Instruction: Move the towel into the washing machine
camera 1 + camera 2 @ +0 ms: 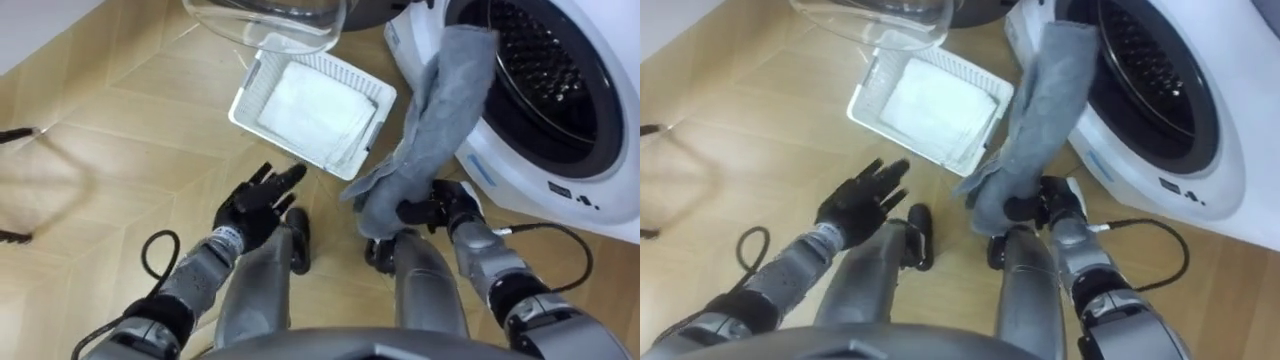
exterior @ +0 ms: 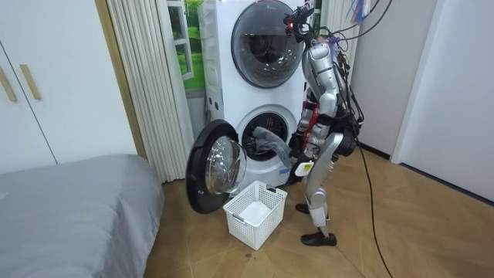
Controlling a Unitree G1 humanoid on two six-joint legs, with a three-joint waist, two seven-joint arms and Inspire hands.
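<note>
Towel (image 1: 440, 110) draped over washing machine (image 1: 590, 160) rim, upper right; right robot hand (image 1: 440, 208) clamped on it; left robot hand (image 1: 255, 205) spread, empty.

Robot standing, left arm reaching down from lower left, left hand (image 1: 255, 205) palm down, fingers spread and straight, holding nothing, right arm bent low at lower right, right hand (image 1: 440, 208) with fingers curled round towel (image 1: 440, 110)

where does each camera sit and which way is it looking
Left eye view: on the robot's head, looking down at the floor by the washing machine; open left hand, right hand gripping the towel.
Right eye view: the same, slightly offset.
Room view: across the room, facing the machine and whole standing robot.
Shared: towel, basket.
</note>
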